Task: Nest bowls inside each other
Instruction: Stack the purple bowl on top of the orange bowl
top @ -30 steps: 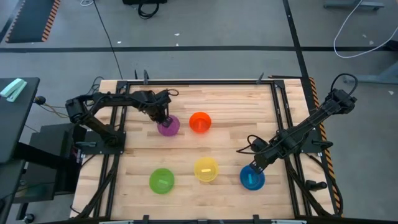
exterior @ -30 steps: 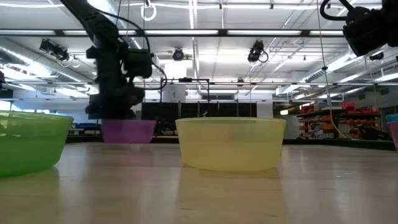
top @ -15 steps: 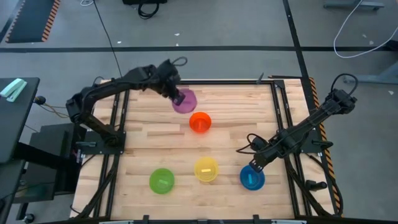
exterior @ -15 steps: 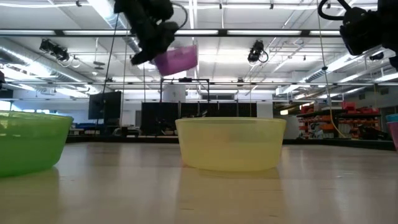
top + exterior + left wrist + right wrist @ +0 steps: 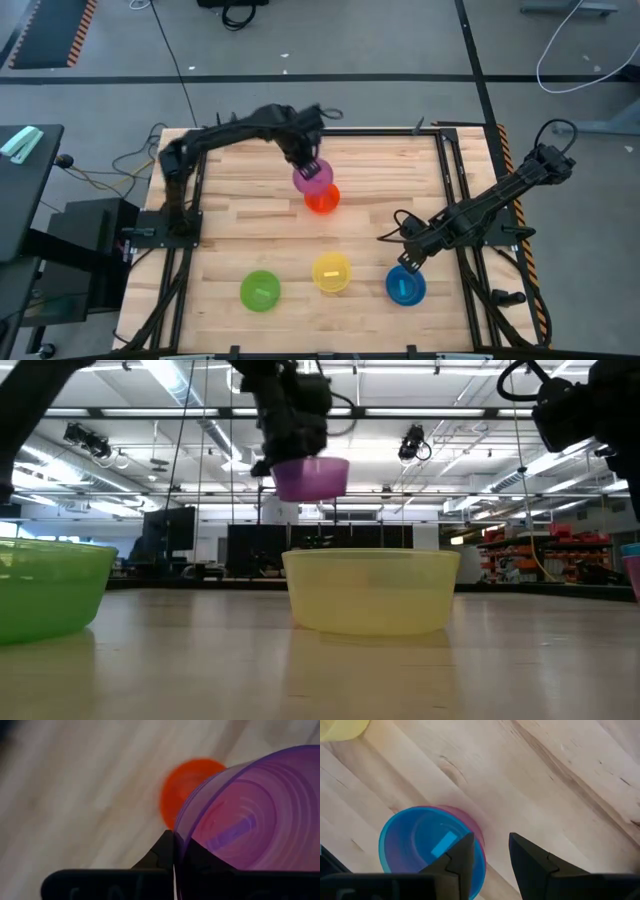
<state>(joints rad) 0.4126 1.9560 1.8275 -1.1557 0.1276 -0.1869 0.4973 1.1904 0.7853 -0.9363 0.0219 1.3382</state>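
Bowls (image 5: 331, 271): 6, 1 per colour.

I can read no text, label, brand, number or sign anywhere in these views. The small pale strips stuck inside the bowls carry no marks that I can make out.
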